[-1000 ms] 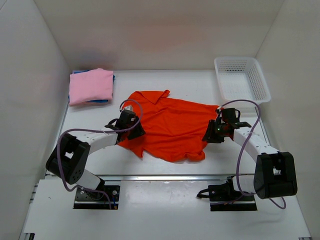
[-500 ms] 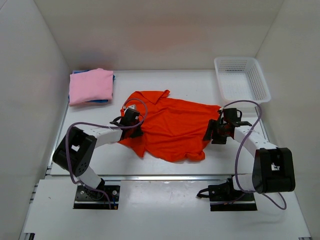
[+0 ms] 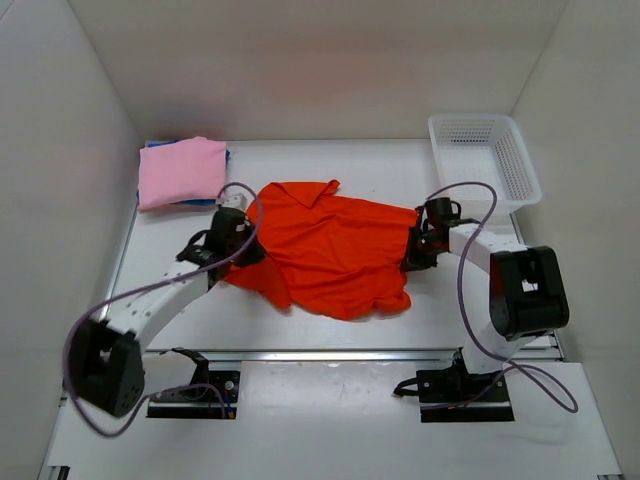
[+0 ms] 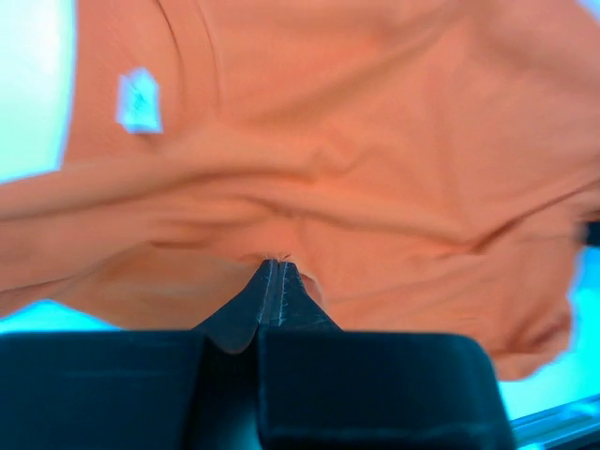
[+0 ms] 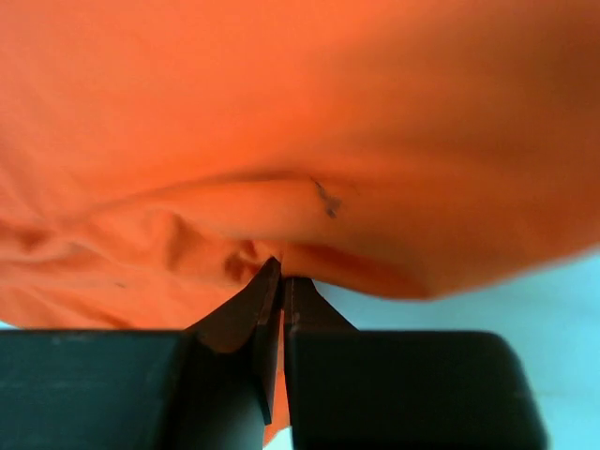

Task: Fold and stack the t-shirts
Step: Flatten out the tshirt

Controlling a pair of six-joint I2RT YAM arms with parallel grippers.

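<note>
Basket [image 3: 437, 158] stands near orange shirt [image 3: 330, 255] pinched by left gripper [image 4: 278, 267] and right gripper [image 5: 279, 274].

**Inspector:** Changes at the left gripper [image 4: 278, 270]?

**Recorder:** It stood part open a second ago. It is now pinched shut on a fold at the left edge of the orange-red t-shirt [image 3: 330, 255] and has shifted leftward. The left arm [image 3: 150, 300] has swung, and its elbow now sits lower and further left.

**Inspector:** And the right gripper [image 5: 281, 274]?

**Recorder:** Open earlier, now clamped on the shirt's right edge, and it has moved inward and toward the far side. The right arm [image 3: 525, 290] has drawn closer in.

**Inspector:** The garment itself?

**Recorder:** The right edge is pulled inward and the near hem is bunched.
</note>
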